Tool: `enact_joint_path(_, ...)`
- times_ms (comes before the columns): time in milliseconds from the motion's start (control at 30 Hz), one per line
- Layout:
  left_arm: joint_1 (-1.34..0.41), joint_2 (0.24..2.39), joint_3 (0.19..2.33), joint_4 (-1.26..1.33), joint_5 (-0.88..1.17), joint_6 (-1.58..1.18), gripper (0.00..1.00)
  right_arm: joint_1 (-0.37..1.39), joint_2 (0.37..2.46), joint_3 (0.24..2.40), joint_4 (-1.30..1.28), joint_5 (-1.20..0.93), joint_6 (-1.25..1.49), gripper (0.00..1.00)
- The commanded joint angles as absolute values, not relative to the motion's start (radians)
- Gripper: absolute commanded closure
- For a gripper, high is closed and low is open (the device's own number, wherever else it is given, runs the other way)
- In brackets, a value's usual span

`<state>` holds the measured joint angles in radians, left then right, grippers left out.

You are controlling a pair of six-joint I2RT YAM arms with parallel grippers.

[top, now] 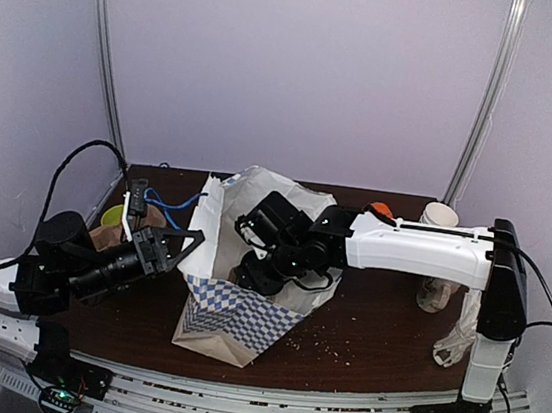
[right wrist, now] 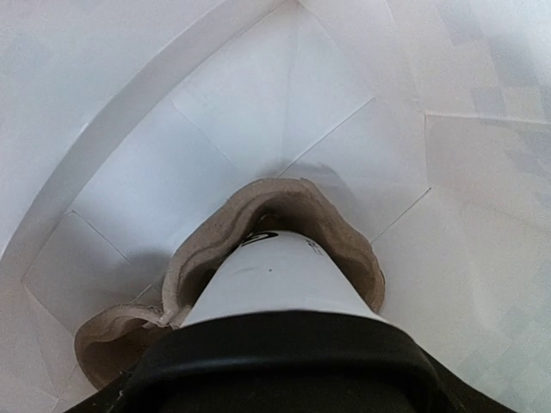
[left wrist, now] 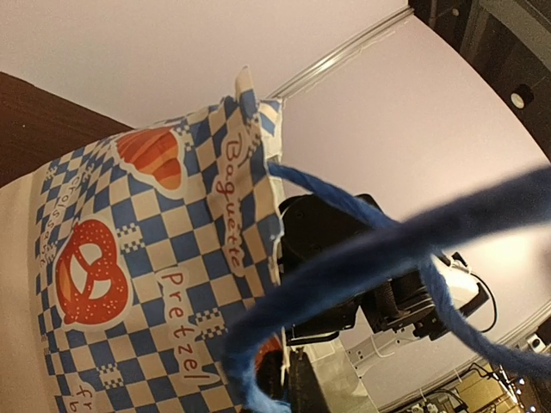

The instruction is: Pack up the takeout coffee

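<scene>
The top view looks down from behind on the checkered bag (top: 242, 318), centre frame; wrist views share it close up (left outside, right inside).

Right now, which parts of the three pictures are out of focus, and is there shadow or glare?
Left wrist view: the blue handle lies close to the lens and is blurred, while the print on the paper bag is sharp. Right wrist view: the black lid of the takeout coffee is soft; a grey shadow lies around the cardboard carrier. Top view: light is even, no glare.
</scene>
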<state>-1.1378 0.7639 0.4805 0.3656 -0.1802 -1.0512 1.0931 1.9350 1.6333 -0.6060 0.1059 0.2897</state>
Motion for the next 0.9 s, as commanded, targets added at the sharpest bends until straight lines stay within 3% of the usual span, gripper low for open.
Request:
enact_joint_path(0, -1.132, 0.709, 0.49, 0.332, -0.259, -1.133, 1.0, 1.084, 1.995, 1.686, -0.695, 0.066, 0.28, 0.22)
enact_joint_path(867, -1.132, 0.645, 0.514, 0.06, -0.311, -1.214, 1.0, 1.1, 2.281, 1.978, -0.901, -0.035, 0.21, 0.24)
